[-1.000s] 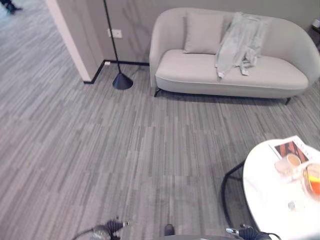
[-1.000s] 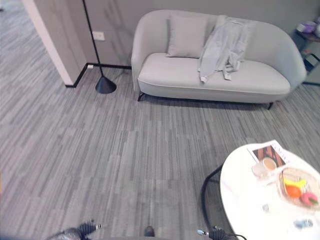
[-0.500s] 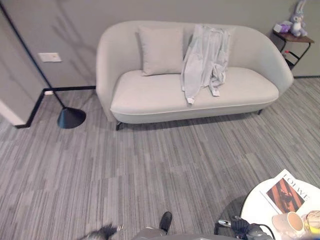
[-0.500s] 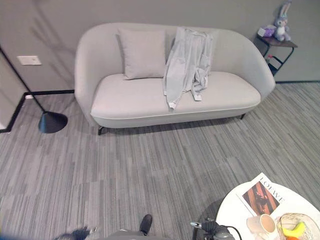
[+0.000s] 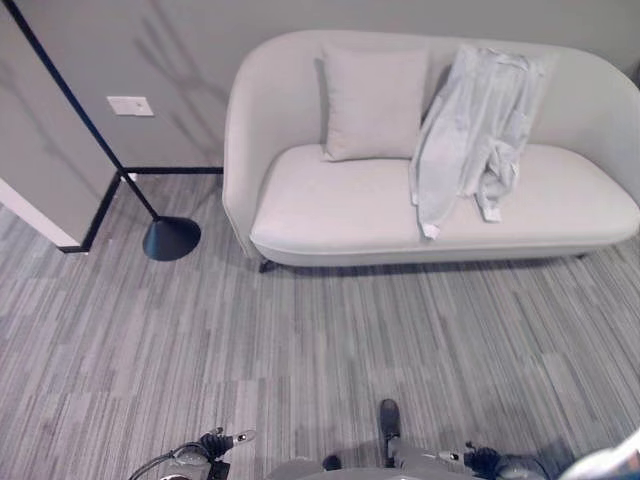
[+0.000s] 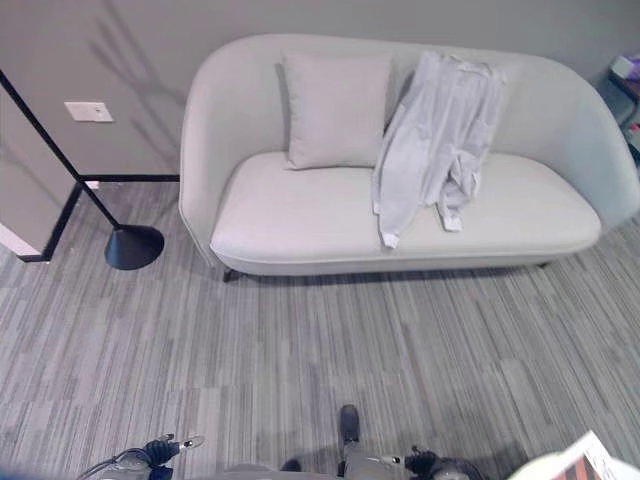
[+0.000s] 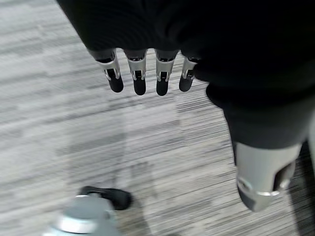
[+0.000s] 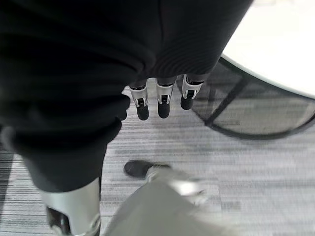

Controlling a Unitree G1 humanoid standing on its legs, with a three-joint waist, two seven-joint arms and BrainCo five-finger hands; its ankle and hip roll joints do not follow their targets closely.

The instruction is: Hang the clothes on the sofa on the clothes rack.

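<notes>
A pale grey garment [image 5: 470, 130] lies draped over the backrest and seat of a light grey sofa [image 5: 340, 205], right of a matching cushion [image 5: 372, 100]. One sleeve hangs down to the seat's front edge. The sofa stands against the far wall, a stretch of striped grey floor away from me. My left hand [image 7: 139, 73] hangs low over the floor, fingers straight, nothing in it. My right hand [image 8: 162, 101] hangs the same way, open and holding nothing, beside the dark frame of a round table.
A black floor lamp with a cone base [image 5: 170, 238] stands left of the sofa, its pole leaning up to the left. A wall corner [image 5: 40, 200] juts out further left. A white round table [image 8: 275, 44] stands at my right; its edge [image 6: 585, 462] shows at lower right.
The camera has swung: the sofa now sits further right in the picture than half a second ago, and the round table has slid almost out at lower right. The garment lies as before.
</notes>
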